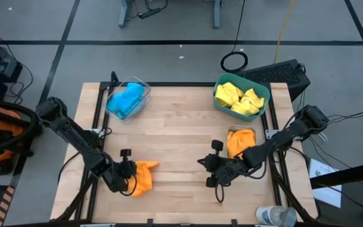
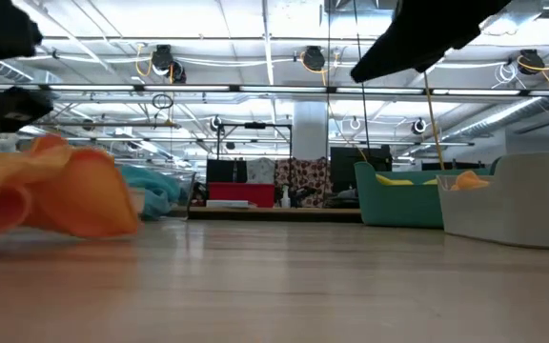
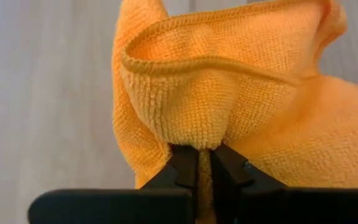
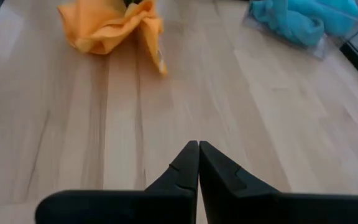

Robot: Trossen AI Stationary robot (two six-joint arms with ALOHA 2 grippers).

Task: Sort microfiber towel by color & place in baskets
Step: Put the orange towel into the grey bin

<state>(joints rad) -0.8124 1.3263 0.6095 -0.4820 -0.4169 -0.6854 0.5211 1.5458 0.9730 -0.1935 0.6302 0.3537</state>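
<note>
An orange microfiber towel point(image 1: 145, 177) hangs bunched near the table's near-left, and my left gripper point(image 1: 133, 170) is shut on it. My right gripper point(image 1: 204, 165) is shut on nothing, hovering over bare wood right of centre and pointing toward that towel point(image 4: 107, 26). The clear basket point(image 1: 142, 88) at far left holds sky-blue towels point(image 1: 126, 101). The teal basket point(image 1: 263, 94) at far right holds yellow towels point(image 1: 238, 98). The small grey basket point(image 1: 233, 130) by the right edge holds another orange towel point(image 1: 241, 142). My left gripper pinches a raised fold point(image 3: 197, 134) of the orange towel between its two fingers point(image 3: 182, 163). It comes in steeply downward from the table's left side. The rest of the cloth hangs slack and bunched beyond the fingertips, its underside point(image 2: 55, 224) just above the table.
Bare wood point(image 1: 181, 135) stretches across the middle of the table between the two arms. A black frame rail point(image 1: 96, 110) runs along the table's sides. A clear bottle point(image 1: 275, 215) lies at the near-right corner.
</note>
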